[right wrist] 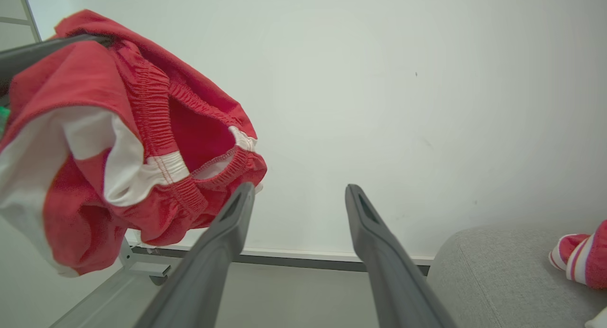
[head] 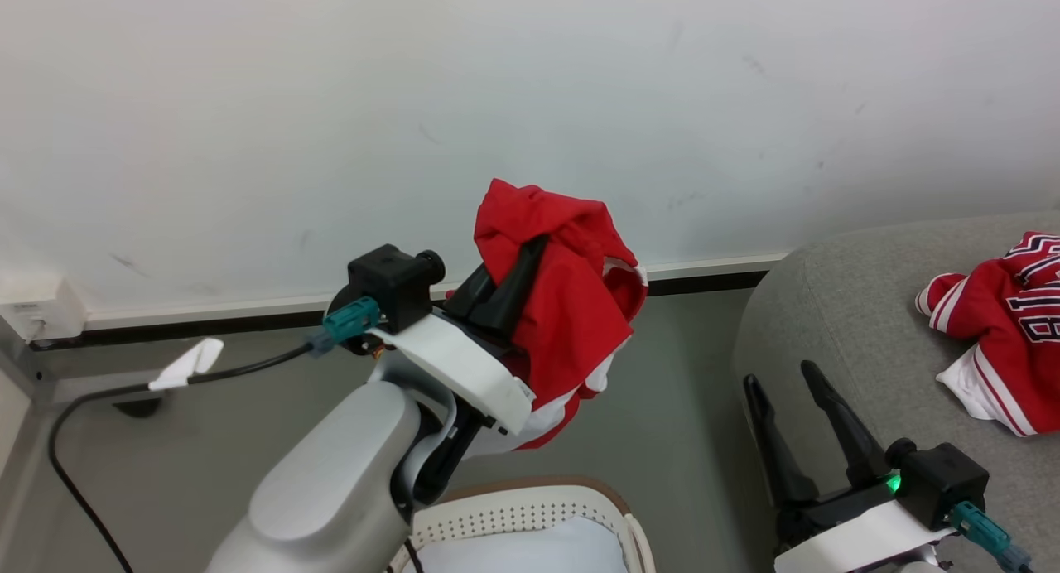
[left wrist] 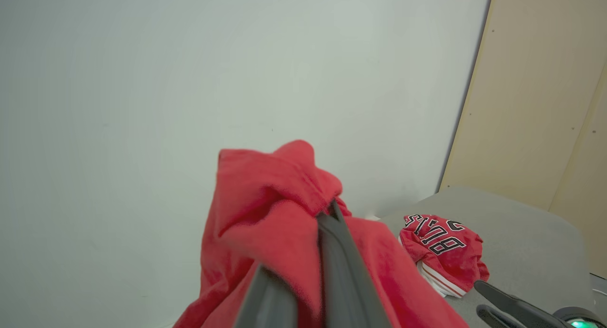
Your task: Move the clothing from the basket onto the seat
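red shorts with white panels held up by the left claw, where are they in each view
head view: red fabric shorts with white panels at centre, draped over the shut left claw, against the wall.
left wrist view: bottom centre, wrapped around the claw.
right wrist view: upper left, hanging, waistband showing.
shared landmark: light-grey fabric sofa, on the right side in all three.

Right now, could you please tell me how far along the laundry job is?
Done: one red jersey lies on the sofa. In hand: the left pincer holds red shorts clear of the basket. Left: carrying them to the sofa; the right pincer is open and empty.
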Available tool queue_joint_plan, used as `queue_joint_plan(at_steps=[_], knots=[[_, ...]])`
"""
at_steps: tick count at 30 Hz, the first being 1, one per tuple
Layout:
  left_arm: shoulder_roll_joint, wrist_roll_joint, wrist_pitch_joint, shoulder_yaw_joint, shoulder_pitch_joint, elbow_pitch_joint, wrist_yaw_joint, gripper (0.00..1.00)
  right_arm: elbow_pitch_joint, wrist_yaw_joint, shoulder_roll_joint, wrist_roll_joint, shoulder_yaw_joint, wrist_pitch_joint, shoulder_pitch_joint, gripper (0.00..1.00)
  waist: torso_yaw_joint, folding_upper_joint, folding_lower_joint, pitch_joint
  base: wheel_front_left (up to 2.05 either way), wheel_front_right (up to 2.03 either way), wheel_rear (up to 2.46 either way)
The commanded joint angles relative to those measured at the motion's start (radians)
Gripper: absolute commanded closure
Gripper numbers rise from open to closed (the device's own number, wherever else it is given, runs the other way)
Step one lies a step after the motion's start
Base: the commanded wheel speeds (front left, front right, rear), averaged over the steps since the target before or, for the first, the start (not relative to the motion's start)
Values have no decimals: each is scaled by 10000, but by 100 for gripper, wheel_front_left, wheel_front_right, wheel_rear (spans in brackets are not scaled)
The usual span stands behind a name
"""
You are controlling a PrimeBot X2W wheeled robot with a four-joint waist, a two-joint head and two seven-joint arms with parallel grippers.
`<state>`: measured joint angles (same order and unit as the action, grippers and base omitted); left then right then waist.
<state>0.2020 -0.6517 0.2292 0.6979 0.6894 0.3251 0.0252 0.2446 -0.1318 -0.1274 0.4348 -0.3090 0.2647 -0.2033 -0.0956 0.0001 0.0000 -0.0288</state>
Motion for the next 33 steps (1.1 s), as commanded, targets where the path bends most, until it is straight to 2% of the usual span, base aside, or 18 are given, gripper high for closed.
queue_joint_plan(at_steps=[1,9,17,25,33], knots=[[80,-92,-18,-2,-80,-16,-44,100,-63,22,-85,70,-90,-7,-57,0,24,-1,0,10,0,0,0],[-69,-203,-15,119,-180,163,49,100,-633,22,-500,393,-1489,-7,-261,0,360,-1,0,45,0,0,0],[-412,-206,51,482,-240,465,245,100,-322,24,-615,536,-3203,-9,-920,0,1013,-1,0,-56,0,0,0],[-978,-299,68,1109,-431,667,533,100,1056,22,-122,64,-3117,-7,-1323,0,1893,-1,0,-237,0,0,0],[-1171,-377,-13,1527,-535,579,653,100,2186,22,295,-27,-3152,-7,-1884,0,2465,-1,0,-259,0,0,0]])
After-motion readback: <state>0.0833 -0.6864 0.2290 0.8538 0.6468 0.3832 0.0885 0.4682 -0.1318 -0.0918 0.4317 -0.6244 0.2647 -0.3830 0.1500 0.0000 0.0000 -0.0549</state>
